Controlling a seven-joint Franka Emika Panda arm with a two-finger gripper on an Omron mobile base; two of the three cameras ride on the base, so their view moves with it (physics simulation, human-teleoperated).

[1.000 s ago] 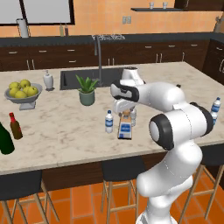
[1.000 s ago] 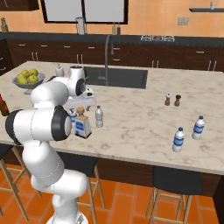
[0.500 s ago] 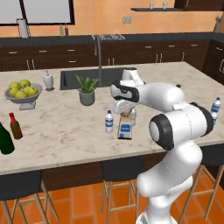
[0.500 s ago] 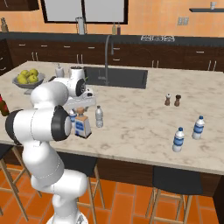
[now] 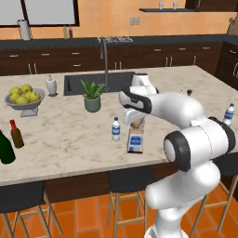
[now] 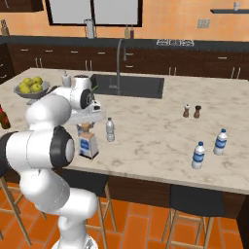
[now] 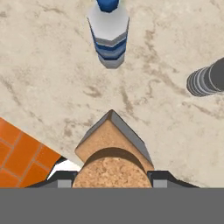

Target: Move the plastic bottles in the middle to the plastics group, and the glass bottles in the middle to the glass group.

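Observation:
The glass bottle (image 5: 135, 141), squat and square with a tan cork and blue-and-white label, stands near the counter's front edge. My gripper (image 5: 136, 122) points straight down over it, its fingers pressed against both sides of the cork (image 7: 113, 171). Just beyond stand the plastic bottles: one with a blue label (image 7: 109, 37) and a plain greyish one (image 7: 209, 78). The blue-labelled one (image 5: 115, 129) is left of the glass bottle in the left base view. The plastics group (image 6: 198, 155) is at the counter's right end. The glass group, a green wine bottle (image 5: 5, 148) and a red-capped sauce bottle (image 5: 16, 135), is at the left end.
A fruit bowl (image 5: 24, 98), white jar (image 5: 51, 85), potted plant (image 5: 92, 95) and the sink (image 5: 76, 83) with its tap lie behind. Salt and pepper shakers (image 6: 191, 111) stand right of centre. Stools sit under the front edge (image 5: 93, 169).
The fingers have come together from wide open onto the cork of the glass bottle. The arm has moved slightly; the other bottles have stayed in place.

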